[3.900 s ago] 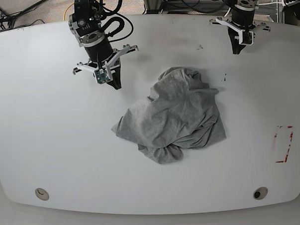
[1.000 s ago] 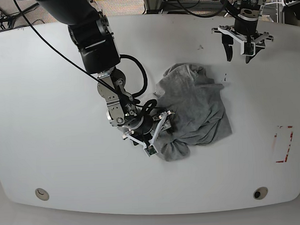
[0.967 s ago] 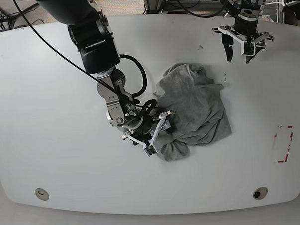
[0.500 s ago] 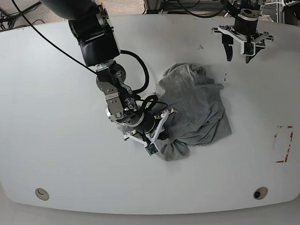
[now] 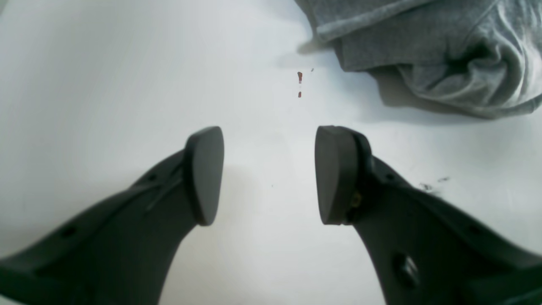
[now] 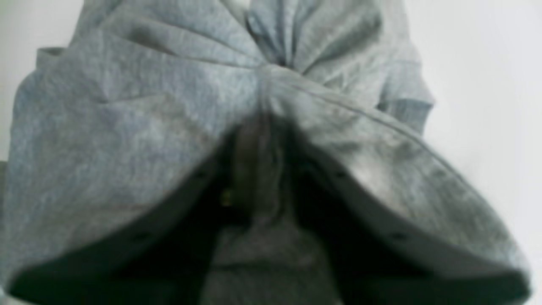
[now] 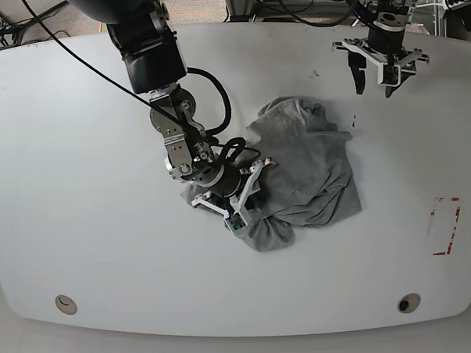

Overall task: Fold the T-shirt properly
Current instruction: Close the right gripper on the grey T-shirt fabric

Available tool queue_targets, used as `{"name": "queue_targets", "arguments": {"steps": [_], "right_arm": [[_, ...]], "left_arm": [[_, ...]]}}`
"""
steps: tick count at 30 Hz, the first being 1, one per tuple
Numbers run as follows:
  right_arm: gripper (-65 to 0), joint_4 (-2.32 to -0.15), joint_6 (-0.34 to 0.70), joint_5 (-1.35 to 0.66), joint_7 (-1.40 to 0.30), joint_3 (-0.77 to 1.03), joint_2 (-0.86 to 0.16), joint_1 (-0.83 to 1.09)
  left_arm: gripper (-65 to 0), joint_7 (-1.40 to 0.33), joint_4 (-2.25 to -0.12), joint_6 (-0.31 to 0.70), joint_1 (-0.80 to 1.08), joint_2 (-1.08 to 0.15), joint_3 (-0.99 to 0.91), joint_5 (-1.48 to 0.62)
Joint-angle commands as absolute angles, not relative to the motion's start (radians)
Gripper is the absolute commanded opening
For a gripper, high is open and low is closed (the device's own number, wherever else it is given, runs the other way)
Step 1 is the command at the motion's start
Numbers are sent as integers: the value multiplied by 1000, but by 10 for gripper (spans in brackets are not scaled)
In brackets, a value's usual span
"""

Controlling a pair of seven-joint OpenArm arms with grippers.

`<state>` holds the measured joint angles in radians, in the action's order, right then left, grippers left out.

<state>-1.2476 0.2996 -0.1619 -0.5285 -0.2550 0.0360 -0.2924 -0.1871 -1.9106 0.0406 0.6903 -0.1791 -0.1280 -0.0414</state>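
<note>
Right gripper [image 7: 238, 201]: reaching down into the crumpled cloth at about 8 o'clock on the heap — in its wrist view a bunched ridge of fabric is sitting between the two dark fingers [image 6: 203, 199], which are opening, so it is not gripping the cloth.
Left gripper [image 7: 375, 83]: hanging above bare table at the far edge, toward 1 o'clock from the heap, jaws parted and holding nothing; its wrist view is showing white surface between the two pads [image 5: 205, 173].
T-shirt [image 7: 306, 173]: lying in a rumpled grey heap near the middle of the table, folds radiating from the spot between the right fingers; no lettering is showing.
Table [image 7: 81, 230]: white, with two small reddish specks [image 5: 299, 82] lying between the open left jaws and the nearest edge of the cloth.
Red marking [image 7: 446, 226]: sitting on the table toward 4 o'clock from the heap, well apart from it.
</note>
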Motion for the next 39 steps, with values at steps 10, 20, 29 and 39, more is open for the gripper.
{"name": "queue_targets", "arguments": {"steps": [10,20,29,39], "right_arm": [[-235,-1264,305,-166,-503,-252,42,-361],[-236,-1156,305,-166,-476,-252,42,-406],[-485,-1136,305,-166,-460,-252,42,-406],[-650,-1196,305,-166,-473,-252,42,-372]], "left_arm": [[-338,-160,-1926,35,697,-188,-130,-41],[-338,-160,-1926,35,697,-191,-130,-41],[-338,-160,-1926,35,697,-191,-131,-41],[-338,-160,-1926,35,697,-191,-131,-41]]}}
